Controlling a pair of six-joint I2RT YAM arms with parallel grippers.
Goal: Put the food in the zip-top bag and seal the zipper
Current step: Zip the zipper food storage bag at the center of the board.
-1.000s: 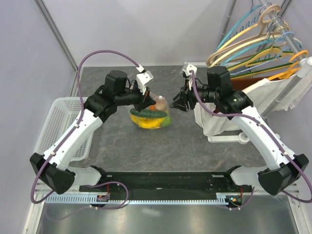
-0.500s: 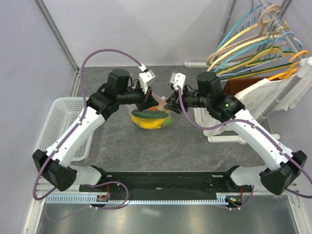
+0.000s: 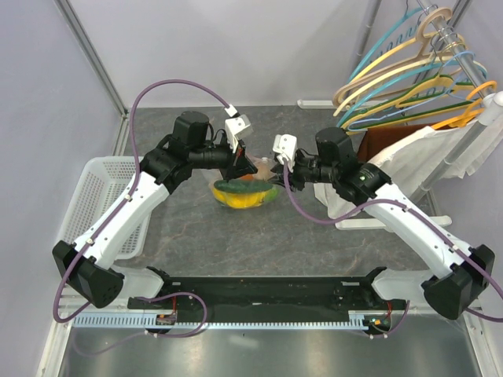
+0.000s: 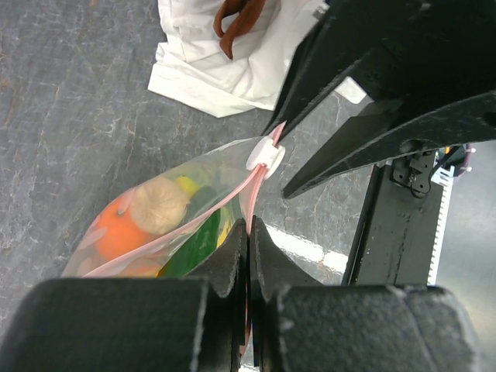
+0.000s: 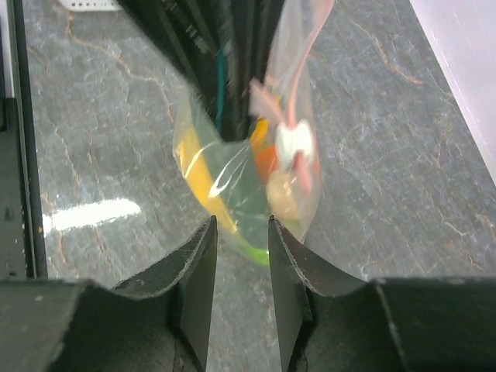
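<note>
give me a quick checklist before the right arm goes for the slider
1. Food inside the zip-top bag: ok.
2. Left fingers shut on the zipper: ok.
3. Right fingers open, nothing held: ok.
4. Slider between the right fingers: not ok, it sits ahead and to one side of the gap.
5. Zipper sealed along its length: cannot tell.

No legible text, label or number on anything.

clear zip-top bag (image 4: 221, 167), food (image 4: 128, 229) inside, pink zipper (image 4: 254, 190) uppermost
</note>
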